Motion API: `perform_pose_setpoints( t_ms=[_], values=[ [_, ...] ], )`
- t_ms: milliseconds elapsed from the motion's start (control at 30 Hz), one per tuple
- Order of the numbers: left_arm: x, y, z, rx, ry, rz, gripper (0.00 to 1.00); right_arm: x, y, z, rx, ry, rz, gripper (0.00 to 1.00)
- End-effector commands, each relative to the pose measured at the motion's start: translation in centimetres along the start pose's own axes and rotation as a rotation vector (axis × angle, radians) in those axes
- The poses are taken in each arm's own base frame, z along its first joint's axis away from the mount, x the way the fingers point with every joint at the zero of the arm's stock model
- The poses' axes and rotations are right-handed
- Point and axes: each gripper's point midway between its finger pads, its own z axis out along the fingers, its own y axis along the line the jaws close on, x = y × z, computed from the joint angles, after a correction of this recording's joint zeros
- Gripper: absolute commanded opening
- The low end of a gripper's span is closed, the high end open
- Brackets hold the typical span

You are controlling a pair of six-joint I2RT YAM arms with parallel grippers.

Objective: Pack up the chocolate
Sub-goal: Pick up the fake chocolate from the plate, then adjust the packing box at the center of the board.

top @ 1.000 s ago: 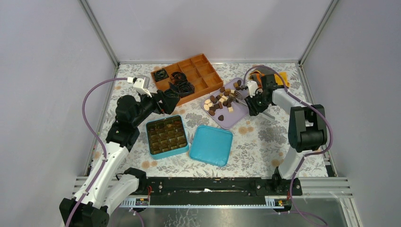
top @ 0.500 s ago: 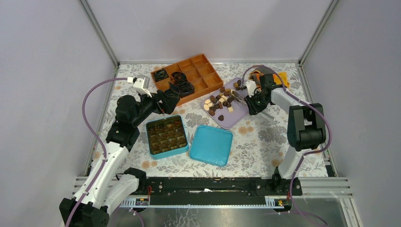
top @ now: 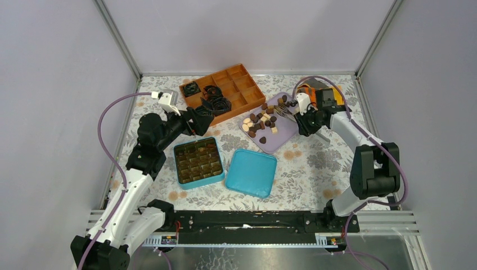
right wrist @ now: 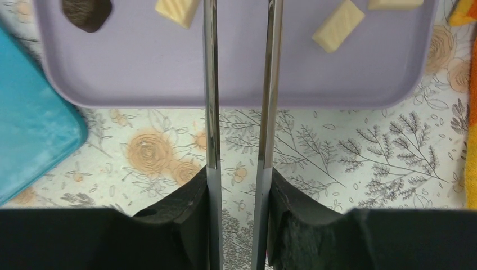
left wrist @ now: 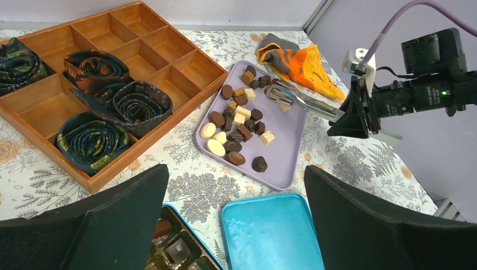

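The chocolate [top: 261,119], several dark, brown and cream pieces, lies on a lilac tray [top: 281,138]. My right gripper [top: 306,119] is shut on metal tongs [top: 287,111], squeezing their arms [right wrist: 209,84] partly together. The tongs reach over the tray's far right part [left wrist: 298,100], next to the pieces [left wrist: 236,121]. Their tips are out of the right wrist view [right wrist: 236,202], and I cannot tell whether a piece sits between them. A teal box [top: 198,162] with a divider insert stands left of the tray. My left gripper [top: 205,121] hovers open above it [left wrist: 236,225], holding nothing.
The teal lid [top: 251,172] lies flat in front of the tray. A wooden compartment tray [top: 225,90] at the back holds dark rolled fabric [left wrist: 135,101]. An orange cloth [top: 336,93] lies behind the right gripper. Frame posts and walls ring the floral tabletop.
The right gripper has squeezed the tongs narrower and risen a little, its elbow swinging outward. The tong tips stayed by the pile. The left arm stayed still.
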Motion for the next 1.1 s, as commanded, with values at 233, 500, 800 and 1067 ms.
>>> perform_pose_setpoints(
  t_ms=[233,500,800,1067],
  values=[
    [-2.1,-0.4,-0.1,0.006,-0.067,0.021,0.99,-6.1,7.7,-5.8,-0.286,-0.34,-0.171,0.0],
    [-2.5,0.4,-0.5,-0.044,-0.09,0.044,0.99,-8.0,16.9,-6.1,-0.463,-0.371,-0.489,0.0],
    [0.0,4.7,0.1,-0.243,0.048,0.113,0.87,-9.5,19.1,-5.4,-0.49,-0.363,-0.532,0.0],
    [5.6,10.5,-0.4,-0.445,0.403,0.276,0.59,-8.1,18.1,-5.8,-0.45,-0.386,-0.497,0.0]
  ],
)
